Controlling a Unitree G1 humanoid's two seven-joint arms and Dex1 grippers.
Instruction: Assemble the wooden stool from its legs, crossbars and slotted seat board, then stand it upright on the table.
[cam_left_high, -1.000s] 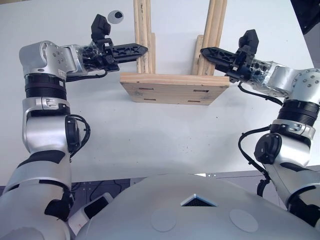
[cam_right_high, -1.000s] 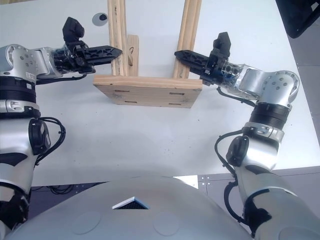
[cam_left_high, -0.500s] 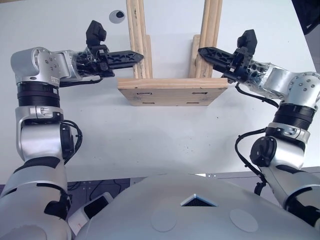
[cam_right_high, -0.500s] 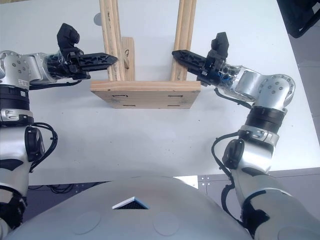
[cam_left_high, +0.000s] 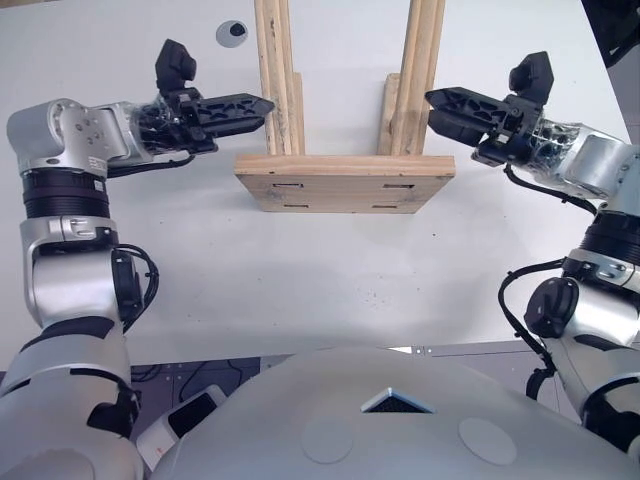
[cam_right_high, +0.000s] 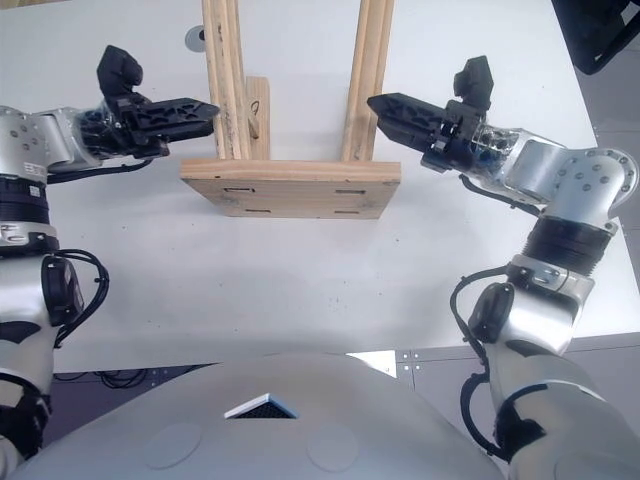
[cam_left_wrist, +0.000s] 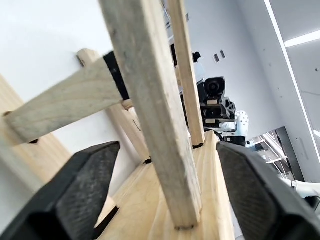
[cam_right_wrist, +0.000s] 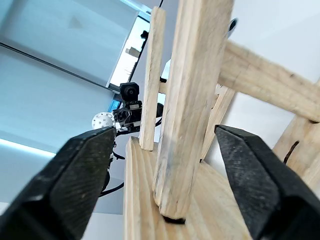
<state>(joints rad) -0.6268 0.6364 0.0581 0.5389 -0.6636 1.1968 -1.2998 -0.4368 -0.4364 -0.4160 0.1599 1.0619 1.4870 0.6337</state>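
Left eye view: stool (cam_left_high: 345, 165) lies on its side on the table (cam_left_high: 300, 280), between the two grippers; seat board (cam_right_high: 285, 188) on edge, below both sets of fingertips; left gripper (cam_left_high: 252, 105) open, tips just at the left legs (cam_left_high: 270, 55), contact unclear; right gripper (cam_left_high: 442, 108) open, tips just beside the right legs (cam_left_high: 422, 50); left wrist view: fingers (cam_left_wrist: 75, 195) spread wide, one leg and a crossbar (cam_left_wrist: 60, 105) ahead of them.
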